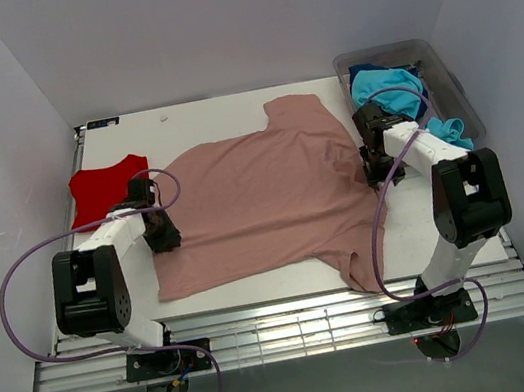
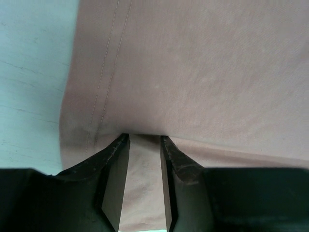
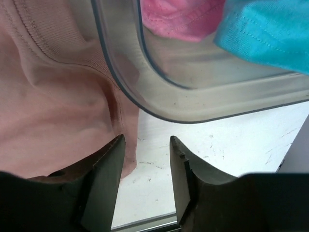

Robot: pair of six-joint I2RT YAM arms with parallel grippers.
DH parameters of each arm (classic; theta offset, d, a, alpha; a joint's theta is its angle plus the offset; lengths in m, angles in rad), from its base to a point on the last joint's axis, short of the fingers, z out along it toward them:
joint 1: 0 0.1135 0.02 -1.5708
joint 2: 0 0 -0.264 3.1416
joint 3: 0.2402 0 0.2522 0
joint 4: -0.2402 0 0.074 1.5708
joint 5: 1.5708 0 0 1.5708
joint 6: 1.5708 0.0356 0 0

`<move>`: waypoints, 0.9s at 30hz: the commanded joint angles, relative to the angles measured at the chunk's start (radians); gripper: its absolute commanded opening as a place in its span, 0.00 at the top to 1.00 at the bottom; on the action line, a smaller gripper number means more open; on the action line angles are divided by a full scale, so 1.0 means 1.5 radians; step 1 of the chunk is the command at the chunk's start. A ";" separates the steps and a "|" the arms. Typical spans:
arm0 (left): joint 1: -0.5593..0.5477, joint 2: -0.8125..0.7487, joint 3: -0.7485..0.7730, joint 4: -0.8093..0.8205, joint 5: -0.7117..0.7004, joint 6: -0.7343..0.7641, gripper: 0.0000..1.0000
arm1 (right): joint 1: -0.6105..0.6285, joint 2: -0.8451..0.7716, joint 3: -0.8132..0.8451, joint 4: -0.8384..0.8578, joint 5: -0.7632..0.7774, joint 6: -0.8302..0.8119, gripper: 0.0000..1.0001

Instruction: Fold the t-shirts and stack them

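Dusty-pink t-shirt: you have it spread flat across the middle of the counter. Its hem is toward the left arm and its collar end toward the right arm. One sleeve hangs over the near edge.
Left gripper: it is low over the hem end of the dusty-pink t-shirt. Your jaws stand partly apart with pink cloth showing in the gap. They seem to press on the cloth rather than pinch it, though the view is too tight to be sure.
Right gripper: it sits between the shirt's collar end and the bin. Your jaws are apart with only bare counter between them, and the shirt's edge is just beside one finger.
Red t-shirt: it lies flat at the left side of the counter, just beside the hem end of the pink shirt.
Bin contents: a turquoise t-shirt is bunched on top, a bright pink t-shirt lies against the clear wall, and a navy t-shirt sits at the far end.
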 commanded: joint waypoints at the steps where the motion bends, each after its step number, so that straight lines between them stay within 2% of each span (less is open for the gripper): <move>1: 0.008 -0.043 0.040 0.038 0.009 0.033 0.56 | 0.010 -0.053 0.020 -0.002 -0.004 -0.005 0.37; 2: 0.008 -0.060 0.049 0.047 0.012 0.035 0.48 | 0.015 -0.090 0.020 0.002 -0.003 -0.005 0.30; 3: 0.008 -0.098 0.059 0.052 0.013 0.036 0.43 | 0.025 -0.109 0.021 0.001 -0.005 -0.002 0.20; 4: 0.009 -0.119 0.069 0.055 0.013 0.037 0.40 | 0.030 -0.126 0.021 -0.004 -0.007 -0.001 0.20; 6: 0.008 -0.154 0.096 0.054 0.001 0.036 0.36 | 0.046 -0.166 0.012 -0.030 -0.021 0.015 0.29; 7: 0.007 -0.183 0.103 0.049 -0.006 0.034 0.36 | 0.055 -0.178 0.003 -0.040 -0.032 0.025 0.40; 10: 0.007 -0.215 0.113 -0.025 -0.055 -0.001 0.35 | 0.105 -0.217 -0.062 -0.063 -0.076 0.080 0.49; 12: 0.007 -0.223 0.084 -0.095 -0.079 -0.039 0.37 | 0.158 -0.247 -0.126 -0.060 -0.083 0.136 0.49; 15: 0.002 -0.251 0.019 -0.146 -0.113 -0.093 0.37 | 0.220 -0.275 -0.183 -0.053 -0.105 0.205 0.48; 16: -0.002 -0.250 0.029 -0.165 -0.122 -0.106 0.37 | 0.233 -0.280 -0.192 -0.049 -0.112 0.218 0.48; 21: -0.013 -0.208 0.049 -0.249 -0.108 -0.148 0.39 | 0.290 -0.294 -0.197 -0.062 -0.110 0.253 0.47; 24: -0.015 -0.213 0.016 -0.287 -0.058 -0.185 0.43 | 0.304 -0.297 -0.185 -0.070 -0.107 0.256 0.46; 27: -0.032 -0.258 -0.051 -0.300 -0.061 -0.244 0.44 | 0.316 -0.299 -0.191 -0.064 -0.108 0.262 0.45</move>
